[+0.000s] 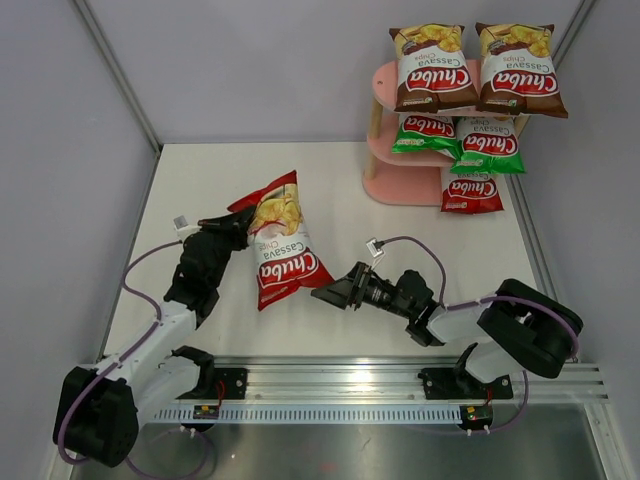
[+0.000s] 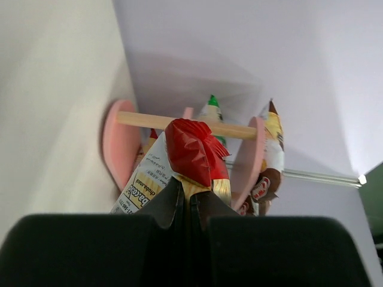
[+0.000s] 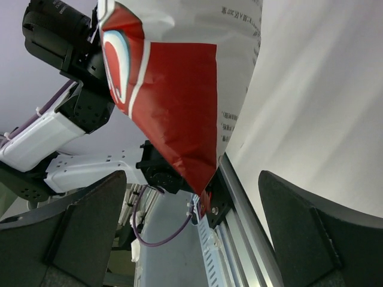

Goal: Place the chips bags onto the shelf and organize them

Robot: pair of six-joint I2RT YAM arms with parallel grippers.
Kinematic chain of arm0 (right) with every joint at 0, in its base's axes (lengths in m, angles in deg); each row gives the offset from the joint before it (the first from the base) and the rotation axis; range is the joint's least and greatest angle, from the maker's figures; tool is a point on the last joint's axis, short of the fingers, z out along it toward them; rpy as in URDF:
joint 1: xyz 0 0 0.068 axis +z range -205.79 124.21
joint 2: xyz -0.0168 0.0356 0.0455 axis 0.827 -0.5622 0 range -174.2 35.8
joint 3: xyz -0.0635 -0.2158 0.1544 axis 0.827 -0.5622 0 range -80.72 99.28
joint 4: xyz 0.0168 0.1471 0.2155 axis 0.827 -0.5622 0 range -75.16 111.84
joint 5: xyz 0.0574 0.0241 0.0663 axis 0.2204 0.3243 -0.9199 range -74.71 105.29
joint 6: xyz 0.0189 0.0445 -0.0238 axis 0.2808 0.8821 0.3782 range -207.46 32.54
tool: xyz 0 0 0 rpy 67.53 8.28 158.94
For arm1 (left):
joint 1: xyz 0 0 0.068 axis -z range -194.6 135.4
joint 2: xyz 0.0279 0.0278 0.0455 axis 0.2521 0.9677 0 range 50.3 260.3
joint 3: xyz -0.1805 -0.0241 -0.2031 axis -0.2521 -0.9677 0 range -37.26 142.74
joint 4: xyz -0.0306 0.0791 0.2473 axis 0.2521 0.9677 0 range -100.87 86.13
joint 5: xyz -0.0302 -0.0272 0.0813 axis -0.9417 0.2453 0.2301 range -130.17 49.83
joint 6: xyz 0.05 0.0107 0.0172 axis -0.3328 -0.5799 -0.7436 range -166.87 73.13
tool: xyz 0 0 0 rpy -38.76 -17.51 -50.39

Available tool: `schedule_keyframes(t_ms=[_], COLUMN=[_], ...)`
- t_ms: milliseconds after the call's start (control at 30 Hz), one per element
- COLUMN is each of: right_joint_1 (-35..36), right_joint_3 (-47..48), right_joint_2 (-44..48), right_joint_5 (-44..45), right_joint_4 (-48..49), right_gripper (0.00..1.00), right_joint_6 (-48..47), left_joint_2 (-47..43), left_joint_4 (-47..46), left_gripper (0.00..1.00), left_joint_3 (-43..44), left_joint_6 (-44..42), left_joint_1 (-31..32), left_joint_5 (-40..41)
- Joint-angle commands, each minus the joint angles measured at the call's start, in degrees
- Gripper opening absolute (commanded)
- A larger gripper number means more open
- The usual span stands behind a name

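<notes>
Shiny, crinkly red bag (image 1: 283,243) left of the shelf (image 1: 385,150). Smooth pink boards (image 1: 400,188), pale wooden posts (image 1: 373,127). Glossy bags (image 1: 435,70) on it. Matt white table (image 1: 200,190) beneath.

You are looking at a white table (image 1: 200,190) lying flat between pale lilac walls (image 1: 260,60), which are closing it in at the back and on both sides. Thin metal struts (image 1: 117,75) are running down the corners where the walls meet, slanting toward the table's far corners. A silver rail (image 1: 400,382) is stretching across the near edge, and its slotted front strip is catching the light. Below it a dull grey-green floor (image 1: 400,450) is showing. In the right wrist view you are seeing that rail from close by, running along the table's edge.
</notes>
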Motion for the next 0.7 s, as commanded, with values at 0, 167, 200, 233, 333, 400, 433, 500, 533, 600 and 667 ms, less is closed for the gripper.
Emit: schedule_keyframes(t_ms=[0,167,200,233,333,400,433,500,533,600,667], right_joint_1=[2.7,3.3,3.3,3.4,3.3,3.3,3.4,3.3,3.3,3.3,3.2], right_joint_3=[2.3,4.1,4.5,5.1,6.7,7.8,8.7,9.4,9.9,10.2,11.1], right_joint_2=[-0.5,0.1,-0.2,-0.4,-1.2,-0.8,-0.3,0.5,1.4,2.3,3.8], right_joint_5=[3.5,3.6,3.8,4.1,3.5,2.9,2.1,1.3,1.3,2.5,4.5], right_joint_4=[12.6,14.5,14.4,14.5,17.5,17.6,17.6,17.6,17.5,16.1,12.6], right_gripper=[0.99,1.0,1.0,0.99,0.99,1.0,0.99,0.99,0.99,0.99,0.99], right_joint_6=[-3.2,-6.3,-7.4,-7.9,-8.8,-9.8,-11.0,-12.3,-13.7,-14.8,-16.1], left_joint_2=[-0.6,0.3,0.4,0.3,-0.2,-1.1,-1.3,-1.9,-2.2,-2.7,-3.4], left_joint_4=[-8.2,-9.5,-10.6,-11.0,-11.4,-10.6,-10.6,-10.4,-10.1,-10.0,-9.9], left_gripper=[0.0,0.0,0.0,0.0,0.0,0.0,0.0,0.0,0.0,0.0,0.0], left_joint_3=[4.5,6.2,6.2,6.2,6.0,6.0,5.8,5.5,5.4,4.6,3.9], left_joint_6=[4.6,5.6,6.2,6.4,6.9,6.4,6.3,6.0,6.0,5.7,5.5], left_joint_1=[2.4,5.3,5.8,6.6,8.2,8.8,9.3,9.5,9.6,9.6,10.2], left_joint_5=[3.1,3.1,3.0,3.0,3.9,5.1,5.2,5.3,5.2,5.0,5.0])
